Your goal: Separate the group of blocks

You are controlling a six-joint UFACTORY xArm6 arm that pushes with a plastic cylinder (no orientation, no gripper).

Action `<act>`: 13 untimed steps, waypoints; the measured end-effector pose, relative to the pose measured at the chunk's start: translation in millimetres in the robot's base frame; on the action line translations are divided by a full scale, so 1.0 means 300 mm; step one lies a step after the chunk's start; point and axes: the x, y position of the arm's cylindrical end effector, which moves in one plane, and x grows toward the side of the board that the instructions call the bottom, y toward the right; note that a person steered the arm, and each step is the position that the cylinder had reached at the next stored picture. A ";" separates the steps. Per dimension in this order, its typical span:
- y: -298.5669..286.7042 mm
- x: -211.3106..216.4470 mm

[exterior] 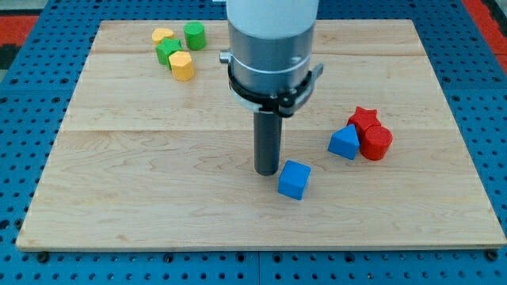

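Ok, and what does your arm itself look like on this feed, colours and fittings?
A wide pale grey cylinder comes down from the view's top, then a darker metallic grey band. Below that sits a black ring clamp with small lugs on either side. From it hangs a straight dark rod, ending at my tip. No cables, labels or markings show.

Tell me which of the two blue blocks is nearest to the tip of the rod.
The blue cube, just right of my tip. The blue triangular block lies farther right, beside the red blocks.
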 end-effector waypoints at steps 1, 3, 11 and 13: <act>0.019 0.056; 0.153 -0.012; -0.762 -0.477; -0.989 -0.688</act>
